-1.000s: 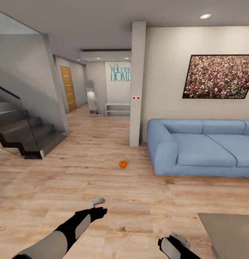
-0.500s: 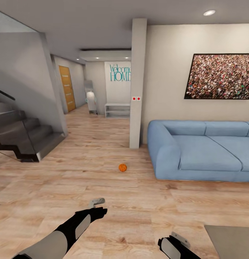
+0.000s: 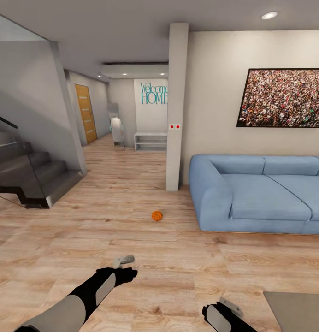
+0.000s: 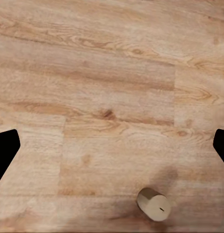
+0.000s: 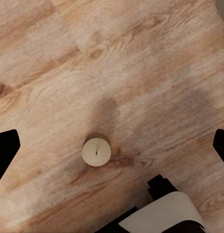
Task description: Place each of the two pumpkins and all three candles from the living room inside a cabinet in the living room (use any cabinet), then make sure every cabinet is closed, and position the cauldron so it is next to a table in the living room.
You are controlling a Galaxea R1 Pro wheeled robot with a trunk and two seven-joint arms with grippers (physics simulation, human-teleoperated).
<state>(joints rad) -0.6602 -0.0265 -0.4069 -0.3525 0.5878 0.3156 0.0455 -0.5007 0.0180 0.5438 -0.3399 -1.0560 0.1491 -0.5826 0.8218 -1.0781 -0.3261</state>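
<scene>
One small orange pumpkin [image 3: 157, 215] lies on the wood floor in front of the pillar, left of the blue sofa. It is well ahead of both arms. My left gripper [image 3: 124, 261] hangs open over the floor. In the left wrist view a cream candle [image 4: 153, 205] stands upright on the planks, off the line between the wide-apart fingertips [image 4: 6, 150]. In the right wrist view my right gripper [image 5: 112, 150] is open above the same candle [image 5: 96, 151], which stands upright on the floor. A corner of the pale table [image 3: 295, 311] shows at the lower right.
A blue sofa [image 3: 265, 193] stands along the right wall under a framed picture. A white pillar [image 3: 175, 106] rises beside it. Dark stairs with a glass rail [image 3: 26, 170] are at the left. A hallway with a white shelf unit [image 3: 150, 140] runs behind.
The whole view has shifted a little, so the camera moved: the table corner has slid lower and further right. The left forearm sits slightly lower. Both grippers stay open.
</scene>
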